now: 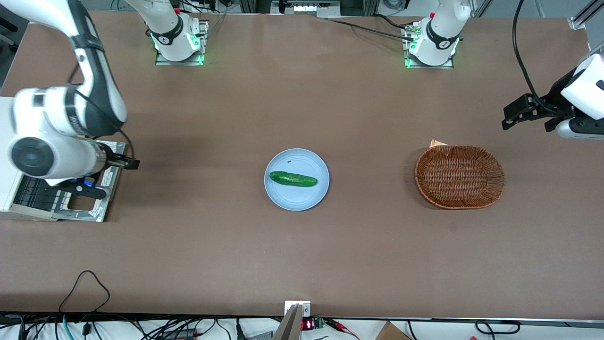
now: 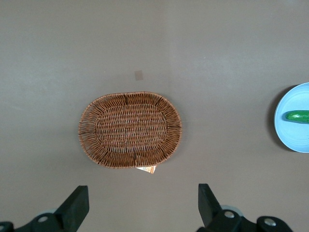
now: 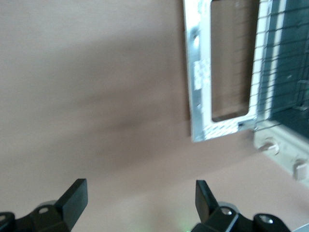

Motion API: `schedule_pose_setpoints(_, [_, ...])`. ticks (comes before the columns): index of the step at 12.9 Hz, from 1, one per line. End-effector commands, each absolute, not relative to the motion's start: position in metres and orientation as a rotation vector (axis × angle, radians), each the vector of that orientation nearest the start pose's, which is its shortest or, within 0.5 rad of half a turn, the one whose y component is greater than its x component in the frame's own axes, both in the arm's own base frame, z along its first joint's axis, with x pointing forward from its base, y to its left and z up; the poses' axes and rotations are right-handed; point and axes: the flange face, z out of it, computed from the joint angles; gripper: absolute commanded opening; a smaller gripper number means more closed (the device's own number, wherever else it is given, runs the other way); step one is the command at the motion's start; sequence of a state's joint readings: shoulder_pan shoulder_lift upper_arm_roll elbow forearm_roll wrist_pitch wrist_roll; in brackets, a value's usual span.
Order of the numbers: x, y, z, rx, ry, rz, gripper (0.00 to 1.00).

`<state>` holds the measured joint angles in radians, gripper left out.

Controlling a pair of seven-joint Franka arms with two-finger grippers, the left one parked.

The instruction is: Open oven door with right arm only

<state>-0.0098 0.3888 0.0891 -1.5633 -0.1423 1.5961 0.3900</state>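
Because the silver-grey metal oven door with its dark glass window (image 3: 219,72) already lies flat on the brown table (image 1: 302,255), swung all the way down in front of the small white boxy oven (image 1: 9,189), the job looks done. The wire rack (image 3: 285,63) inside shows through the open mouth, and two pale round knobs (image 3: 268,145) sit on the oven's front. The oven stands at the working arm's end of the table.

The big white right arm with black bands (image 1: 71,118) hangs over the oven and the door. Its black two-finger gripper (image 3: 140,203) is above bare table just beside the door's edge, touching nothing. The two fingers are spread wide apart with nothing between them.

I think the step in hand is letting go and moving away. The next move should lift the arm up and clear, taking care not to bump the door shut again.

A small pale label (image 3: 199,72) is stuck on the door frame, but its writing is too blurry to read. No brand name can be made out on the oven.
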Motion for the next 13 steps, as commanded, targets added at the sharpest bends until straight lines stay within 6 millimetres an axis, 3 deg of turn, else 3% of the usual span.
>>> schedule_pose_setpoints(1, [0.621,0.024,0.449,-3.139,0.483,0.493,0.99])
schedule_pose_setpoints(5, [0.609,0.017,0.507,-2.991,0.488,0.360,0.99])
schedule_pose_setpoints(9, [0.595,0.022,0.543,-3.007,0.411,0.263,0.99])
schedule_pose_setpoints(10, [0.589,0.011,0.540,-3.021,0.339,0.273,0.99])
schedule_pose_setpoints(11, [0.585,0.014,0.539,-3.039,0.299,0.271,0.99])
schedule_pose_setpoints(13, [0.576,-0.004,0.547,-3.031,0.329,0.183,0.99])
